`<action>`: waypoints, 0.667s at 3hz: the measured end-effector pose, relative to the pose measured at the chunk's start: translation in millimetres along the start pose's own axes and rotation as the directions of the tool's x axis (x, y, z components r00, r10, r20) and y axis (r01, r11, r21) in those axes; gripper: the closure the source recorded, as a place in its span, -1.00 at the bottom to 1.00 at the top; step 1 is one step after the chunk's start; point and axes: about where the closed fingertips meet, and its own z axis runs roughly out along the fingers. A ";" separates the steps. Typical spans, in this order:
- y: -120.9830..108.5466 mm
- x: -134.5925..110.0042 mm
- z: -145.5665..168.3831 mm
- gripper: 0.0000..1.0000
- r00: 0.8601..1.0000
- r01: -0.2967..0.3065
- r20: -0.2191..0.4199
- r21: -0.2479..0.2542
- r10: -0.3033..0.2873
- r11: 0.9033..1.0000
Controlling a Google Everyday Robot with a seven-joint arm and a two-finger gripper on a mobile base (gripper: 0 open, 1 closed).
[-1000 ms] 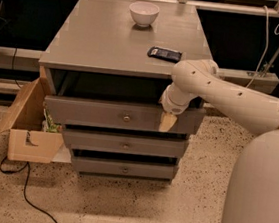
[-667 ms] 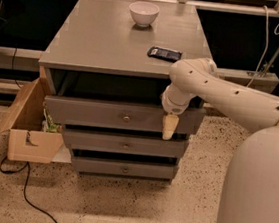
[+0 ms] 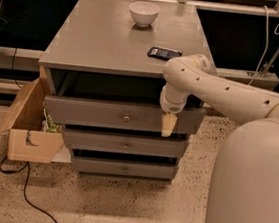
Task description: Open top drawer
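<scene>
The top drawer [image 3: 94,112] is the widest grey drawer of the cabinet. It stands pulled out a little, with a dark gap above its front. Its small round knob [image 3: 126,117] is at the centre and nothing is on it. My gripper [image 3: 168,125] hangs from the white arm [image 3: 217,89], pointing down in front of the drawer front, to the right of the knob and near the drawer's right end. It is apart from the knob.
Two narrower grey drawers [image 3: 125,143] sit below. A white bowl [image 3: 143,12] and a flat black object [image 3: 164,52] lie on the cabinet top. An open cardboard box [image 3: 29,126] stands at the left. A cable [image 3: 29,196] runs across the floor.
The gripper has dipped slightly lower in front of the drawer front. The drawer stays pulled out by the same amount.
</scene>
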 end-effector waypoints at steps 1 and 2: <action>9.1 6.1 -3.8 -0.23 0.999 -0.023 -0.042 -0.044 0.021 0.999; 25.1 7.8 -20.6 0.24 0.996 -0.039 -0.088 -0.081 0.032 0.996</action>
